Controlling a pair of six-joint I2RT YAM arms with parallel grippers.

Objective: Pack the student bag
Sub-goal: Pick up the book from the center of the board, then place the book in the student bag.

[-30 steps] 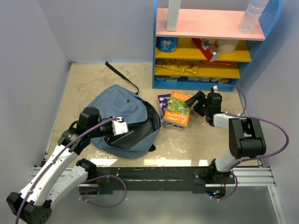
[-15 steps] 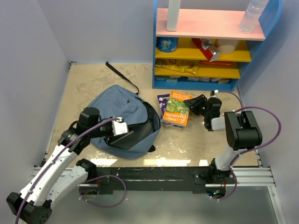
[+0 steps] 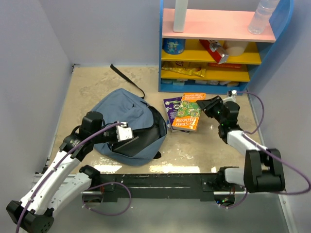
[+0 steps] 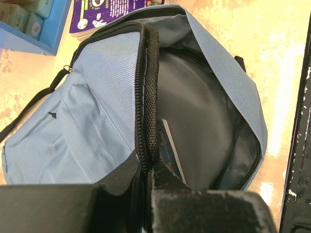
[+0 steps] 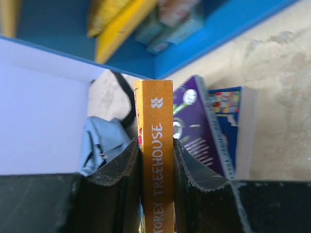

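Slate-blue soft fabric forms the large, rounded student bag (image 3: 124, 114), which lies on the sandy, mottled tabletop (image 3: 87, 92) with its main zip undone and its mouth gaping. The left gripper (image 4: 146, 175) is clenched on the rim of that mouth: its two black fingers (image 4: 121, 180) pinch the black mesh edge and zip teeth between them. The blue outer panel spreads away to one side of the fingers and the dark grey lining opens out on the other. Just beyond the fingertips, down inside the lining, the edge of a thin blue-and-white book (image 4: 169, 148) stands against the rim. A long black strap (image 3: 127, 80) trails off the far side of the bag. The right gripper (image 5: 156, 162) is well apart from the bag and is closed on a tall orange-spined paperback book (image 5: 158, 111). One black finger presses each side of the spine, which faces the wrist camera and carries white lettering along its length. Below the raised held book, clear of it, lies a purple glossy book (image 5: 194, 128), and past that a thicker blue-covered book with pale page edges (image 5: 232, 124). Beyond the fingertips rises a blue shelf unit with yellow and pink boards (image 3: 218, 73), with packets and boxes on its boards. From overhead, the held book shows a green and orange cover, between the right fingers and the open mouth of the bag.
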